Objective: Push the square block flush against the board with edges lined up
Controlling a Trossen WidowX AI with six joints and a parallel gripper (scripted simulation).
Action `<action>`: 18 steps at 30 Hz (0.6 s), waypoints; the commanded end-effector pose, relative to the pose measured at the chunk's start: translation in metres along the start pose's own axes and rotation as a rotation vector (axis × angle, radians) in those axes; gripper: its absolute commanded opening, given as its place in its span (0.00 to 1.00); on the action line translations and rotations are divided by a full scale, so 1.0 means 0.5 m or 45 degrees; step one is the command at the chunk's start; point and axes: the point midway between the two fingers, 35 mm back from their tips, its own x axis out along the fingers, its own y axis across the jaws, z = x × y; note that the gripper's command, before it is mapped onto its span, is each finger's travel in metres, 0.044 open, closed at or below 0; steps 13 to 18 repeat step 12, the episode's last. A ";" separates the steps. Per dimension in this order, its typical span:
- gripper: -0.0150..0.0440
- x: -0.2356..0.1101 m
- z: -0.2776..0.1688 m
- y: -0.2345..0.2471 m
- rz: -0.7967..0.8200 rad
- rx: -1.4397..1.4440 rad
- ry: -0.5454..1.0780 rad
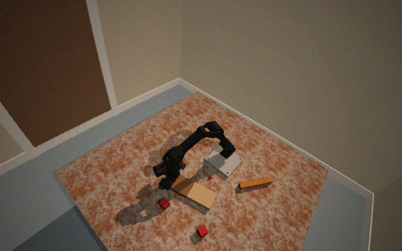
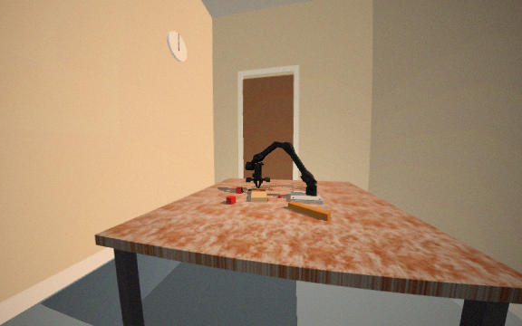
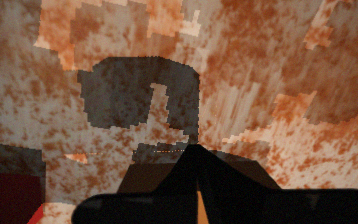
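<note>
Robot arm with its closed gripper (image 1: 166, 184) set low at one end of a tan square block (image 1: 195, 192), ready to push it across a mottled orange table (image 1: 274, 216).

The fingers are pressed fully together and hold nothing. In the top view the block lies at the centre, with the gripper at its 9 o'clock end; whether they touch cannot be told. The orange board (image 1: 255, 183) lies well apart at 3 o'clock, past the arm's grey base plate (image 1: 234, 166). Two larger red cubes (image 1: 164, 203) sit at 8 and 6 o'clock of the block, and a tiny one (image 1: 210, 177) lies near its 1 o'clock. A push off the block's centre line would likely spin it, so no side meets the board flush. The tiny cube could also catch the block's edge and deflect it.
</note>
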 end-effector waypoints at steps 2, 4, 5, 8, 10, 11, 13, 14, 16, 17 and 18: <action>0.25 -0.002 -0.016 0.000 0.003 -0.001 0.003; 0.25 -0.002 -0.017 0.000 0.003 -0.001 0.003; 0.25 -0.002 -0.016 0.000 0.003 -0.001 0.003; 0.25 -0.002 -0.010 0.001 0.004 -0.001 0.003; 0.25 -0.002 -0.004 0.001 0.004 -0.001 0.003; 0.25 -0.002 -0.001 0.001 0.004 -0.001 0.003; 0.25 -0.002 0.003 0.002 0.004 -0.001 0.003; 0.25 -0.002 0.003 0.002 0.004 -0.001 0.003; 0.25 -0.002 0.003 0.002 0.004 -0.001 0.003; 0.25 -0.002 0.003 0.002 0.004 -0.001 0.003; 0.25 -0.002 0.003 0.002 0.004 -0.001 0.003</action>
